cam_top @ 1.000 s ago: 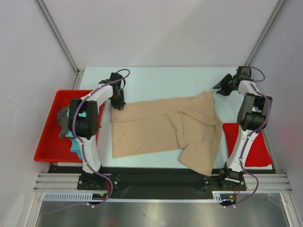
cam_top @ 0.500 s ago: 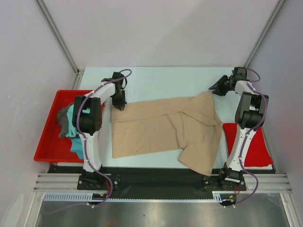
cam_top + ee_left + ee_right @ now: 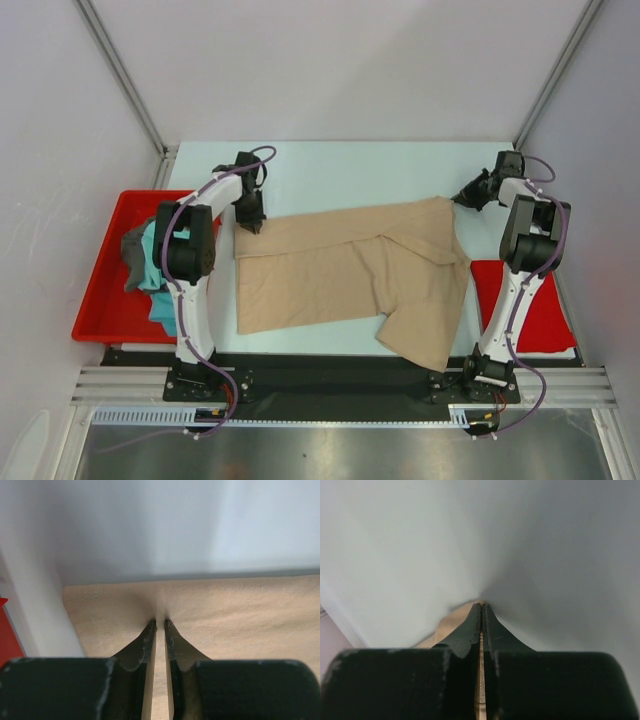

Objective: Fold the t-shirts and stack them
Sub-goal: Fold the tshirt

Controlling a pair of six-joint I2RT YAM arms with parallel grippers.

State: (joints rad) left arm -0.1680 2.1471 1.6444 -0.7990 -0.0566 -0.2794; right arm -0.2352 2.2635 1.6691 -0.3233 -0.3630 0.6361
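The large tan t-shirt (image 3: pixel 350 270) lies spread across the middle of the table. My left gripper (image 3: pixel 250 222) sits at its far left corner. In the left wrist view the fingers (image 3: pixel 160 622) stand a narrow slit apart, pinching a pucker of tan cloth (image 3: pixel 240 610). My right gripper (image 3: pixel 462 197) is at the shirt's far right corner. Its jaws (image 3: pixel 481 605) are shut, with a sliver of tan cloth (image 3: pixel 452 622) between them. The teal t-shirt (image 3: pixel 158 285) and the dark grey t-shirt (image 3: pixel 132 250) lie bunched in the red tray.
The red tray (image 3: pixel 100 290) stands on the table's left end, beside the left arm. A flat red mat (image 3: pixel 545 310) lies at the right, partly under the right arm. White walls close in the back and both sides.
The right gripper has swung down from above the table to the shirt's far right corner and closed on it. The left gripper has stayed at the far left corner.
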